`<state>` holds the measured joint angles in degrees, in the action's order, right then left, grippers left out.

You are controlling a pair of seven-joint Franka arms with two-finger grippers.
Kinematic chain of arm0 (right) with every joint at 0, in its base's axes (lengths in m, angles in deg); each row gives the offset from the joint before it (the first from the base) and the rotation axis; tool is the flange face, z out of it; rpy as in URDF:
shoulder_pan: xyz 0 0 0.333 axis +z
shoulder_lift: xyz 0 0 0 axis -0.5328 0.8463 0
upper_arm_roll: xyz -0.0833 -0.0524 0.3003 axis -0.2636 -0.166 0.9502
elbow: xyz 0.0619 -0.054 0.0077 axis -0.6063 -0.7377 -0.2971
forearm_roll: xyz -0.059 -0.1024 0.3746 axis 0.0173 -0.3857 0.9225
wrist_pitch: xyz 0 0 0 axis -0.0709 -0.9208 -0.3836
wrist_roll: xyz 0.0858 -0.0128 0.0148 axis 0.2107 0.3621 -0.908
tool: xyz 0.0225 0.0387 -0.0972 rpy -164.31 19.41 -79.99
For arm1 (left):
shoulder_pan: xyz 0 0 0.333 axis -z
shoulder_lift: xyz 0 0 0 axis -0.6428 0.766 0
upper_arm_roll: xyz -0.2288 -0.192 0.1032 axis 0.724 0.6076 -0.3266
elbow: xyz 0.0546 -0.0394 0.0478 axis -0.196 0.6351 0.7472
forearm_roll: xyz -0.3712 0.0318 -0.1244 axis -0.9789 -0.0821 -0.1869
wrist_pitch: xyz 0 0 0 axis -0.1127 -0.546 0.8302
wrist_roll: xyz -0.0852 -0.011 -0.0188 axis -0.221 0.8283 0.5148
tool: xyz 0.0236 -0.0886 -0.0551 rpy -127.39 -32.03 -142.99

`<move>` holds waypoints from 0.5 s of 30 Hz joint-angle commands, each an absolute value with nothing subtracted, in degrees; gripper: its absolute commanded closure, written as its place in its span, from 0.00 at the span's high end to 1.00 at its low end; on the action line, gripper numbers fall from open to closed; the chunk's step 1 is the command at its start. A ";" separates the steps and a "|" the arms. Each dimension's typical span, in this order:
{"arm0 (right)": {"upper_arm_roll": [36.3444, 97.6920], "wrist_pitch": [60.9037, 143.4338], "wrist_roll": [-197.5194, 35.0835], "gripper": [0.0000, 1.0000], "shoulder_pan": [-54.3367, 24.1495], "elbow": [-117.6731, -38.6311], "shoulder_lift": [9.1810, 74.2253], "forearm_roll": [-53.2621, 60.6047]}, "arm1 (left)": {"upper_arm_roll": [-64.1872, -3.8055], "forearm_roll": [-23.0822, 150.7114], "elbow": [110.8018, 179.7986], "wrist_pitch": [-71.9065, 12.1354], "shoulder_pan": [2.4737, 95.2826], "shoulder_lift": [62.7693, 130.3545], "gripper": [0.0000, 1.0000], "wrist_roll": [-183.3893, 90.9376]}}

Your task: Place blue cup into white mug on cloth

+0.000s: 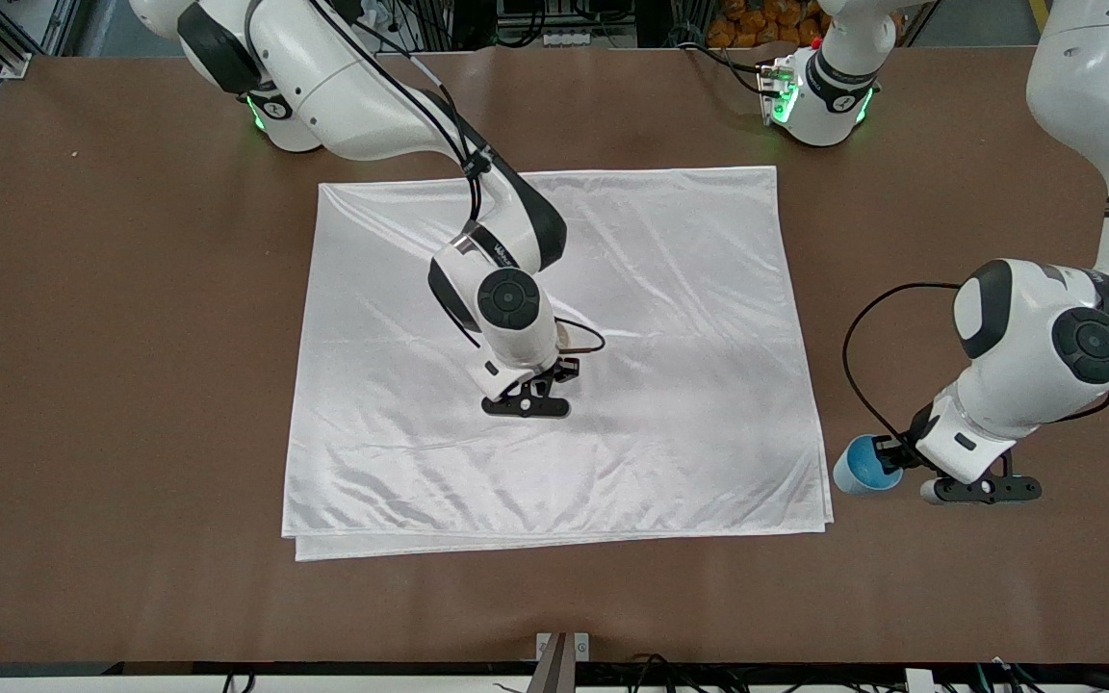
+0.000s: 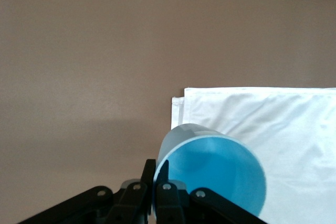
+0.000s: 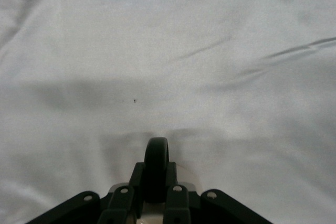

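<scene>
- Left gripper (image 1: pixel 901 460): jaws clamped on the blue cup (image 1: pixel 864 466) rim, over bare worktop (image 1: pixel 131 385) beside the cloth (image 1: pixel 670 289) corner.
- Right gripper (image 3: pixel 156 192): jaws closed on the white mug (image 1: pixel 566 336) handle, mid-cloth.

Blue cup (image 1: pixel 864 466) tilted beside cloth (image 1: pixel 670 289) (mug hidden).

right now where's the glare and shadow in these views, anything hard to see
Front view: the cloth shines with satin glare; the right tool hides most of the white mug. Right wrist view: a broad soft shadow crosses the cloth; only the mug's dark handle shows clearly. Left wrist view: the blue cup is evenly lit, cut by the frame edge.
</scene>
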<state>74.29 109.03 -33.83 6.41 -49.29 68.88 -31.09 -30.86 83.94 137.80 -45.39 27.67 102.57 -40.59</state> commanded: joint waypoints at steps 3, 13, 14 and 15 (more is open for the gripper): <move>74.14 110.65 -30.75 0.00 7.62 -46.63 71.50 -30.45 | -30.79 85.37 137.87 -42.89 29.45 99.95 0.00 -39.23; 74.14 110.56 -30.04 0.03 7.80 -46.19 71.85 -30.54 | -30.70 85.37 137.35 -40.08 32.35 98.28 0.00 -38.09; 74.05 110.56 -30.04 0.20 7.71 -46.28 71.85 -30.54 | -30.79 85.37 137.26 -39.81 32.79 98.27 0.00 -38.00; 74.05 110.56 -29.96 0.42 7.71 -46.28 71.85 -30.62 | -30.79 85.29 137.17 -39.64 33.41 98.19 0.00 -38.00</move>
